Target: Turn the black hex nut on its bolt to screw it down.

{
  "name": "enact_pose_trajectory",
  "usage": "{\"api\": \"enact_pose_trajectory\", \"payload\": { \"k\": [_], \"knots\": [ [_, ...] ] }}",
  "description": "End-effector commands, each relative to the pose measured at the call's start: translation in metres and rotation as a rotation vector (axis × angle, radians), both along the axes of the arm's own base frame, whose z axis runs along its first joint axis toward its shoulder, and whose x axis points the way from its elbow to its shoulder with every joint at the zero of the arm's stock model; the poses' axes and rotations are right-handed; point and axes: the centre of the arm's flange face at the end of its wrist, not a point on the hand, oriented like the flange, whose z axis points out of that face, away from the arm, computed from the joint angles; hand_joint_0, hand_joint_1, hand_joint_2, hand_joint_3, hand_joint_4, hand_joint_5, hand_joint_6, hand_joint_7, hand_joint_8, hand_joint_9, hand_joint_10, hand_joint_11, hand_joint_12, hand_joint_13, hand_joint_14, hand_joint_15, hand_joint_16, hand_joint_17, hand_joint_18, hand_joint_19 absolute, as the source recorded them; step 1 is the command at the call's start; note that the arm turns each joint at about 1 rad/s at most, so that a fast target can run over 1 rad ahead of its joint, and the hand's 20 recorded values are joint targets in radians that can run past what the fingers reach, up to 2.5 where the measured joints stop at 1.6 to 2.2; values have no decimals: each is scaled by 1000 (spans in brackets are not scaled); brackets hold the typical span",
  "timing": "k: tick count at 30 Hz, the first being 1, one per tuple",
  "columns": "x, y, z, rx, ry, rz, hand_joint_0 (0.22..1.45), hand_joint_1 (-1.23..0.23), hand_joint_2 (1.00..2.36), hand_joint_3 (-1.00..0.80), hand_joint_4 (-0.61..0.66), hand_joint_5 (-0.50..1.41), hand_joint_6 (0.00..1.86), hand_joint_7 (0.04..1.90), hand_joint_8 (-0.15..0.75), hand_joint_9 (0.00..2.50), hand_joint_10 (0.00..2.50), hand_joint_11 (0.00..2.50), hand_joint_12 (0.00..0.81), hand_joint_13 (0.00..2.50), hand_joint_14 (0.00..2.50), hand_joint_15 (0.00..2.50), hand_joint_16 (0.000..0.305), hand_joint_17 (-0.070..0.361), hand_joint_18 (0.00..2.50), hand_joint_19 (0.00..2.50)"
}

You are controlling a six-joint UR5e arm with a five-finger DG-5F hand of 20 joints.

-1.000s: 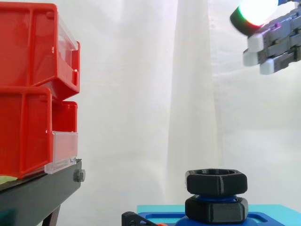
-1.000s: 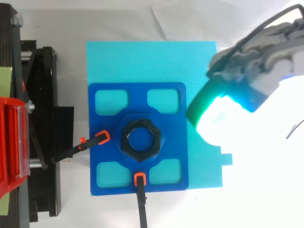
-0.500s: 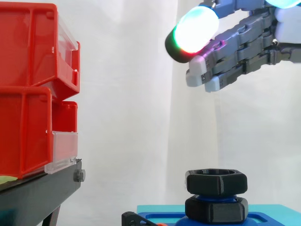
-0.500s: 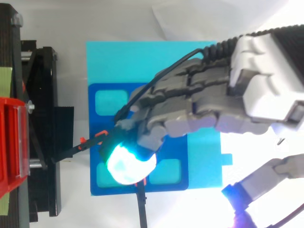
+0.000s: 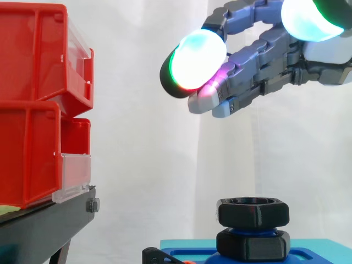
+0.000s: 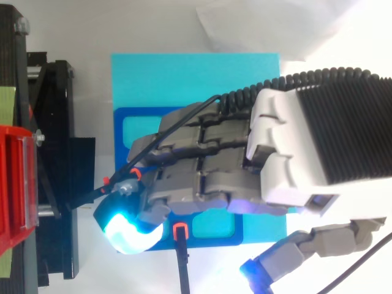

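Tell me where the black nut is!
In the side view, the black hex nut sits low and right of centre on the blue plate's bolt, with the robot hand hovering well above it, not touching.

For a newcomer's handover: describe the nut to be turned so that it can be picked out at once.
Find the light blue pad; a dark blue plate lies on it, with a bolt at its middle. Two black hex nuts sit stacked there, below the hovering hand. Yours is the upper nut, standing clear of the lower nut with blue thread showing between them.
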Motion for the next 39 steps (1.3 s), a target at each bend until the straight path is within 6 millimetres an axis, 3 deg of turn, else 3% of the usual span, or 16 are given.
{"api": "enact_pose_trajectory", "payload": {
  "k": [1, 4, 15, 16, 23, 27, 39],
  "knots": [
    [4, 4, -8, -37, 5, 6, 562, -581, 1000, -500, 245, -174, 502, 834, 275, 580, 5, 209, 321, 422, 3, 125, 46, 103, 384, 235],
    [7, 6, -17, -48, 15, 23, 557, -578, 1000, -500, 267, -165, 502, 887, 273, 545, 4, 202, 325, 385, 3, 117, 46, 103, 336, 224],
    [10, 13, -14, -266, -44, 48, 522, -446, 1000, -500, 289, -122, 503, 973, 278, 473, 3, 138, 333, 224, 0, 50, 47, 105, 109, 147],
    [14, 15, -24, -272, -36, 54, 521, -437, 1000, -500, 292, -122, 503, 976, 276, 470, 2, 131, 333, 217, 2, 47, 47, 106, 104, 143],
    [22, 19, -38, -286, -37, 76, 518, -348, 1000, -500, 279, -104, 503, 1018, 266, 435, 1, 93, 335, 186, 0, 39, 48, 108, 51, 153],
    [29, 20, -59, -313, -21, 94, 518, -342, 1000, -500, 287, -105, 503, 1020, 265, 435, 3, 98, 335, 183, 0, 41, 48, 108, 48, 151],
    [37, 21, -67, -366, -57, 112, 522, -333, 1000, -500, 267, -95, 502, 1108, 265, 441, 3, 100, 334, 181, 1, 36, 48, 108, 54, 156]
  ]
}}
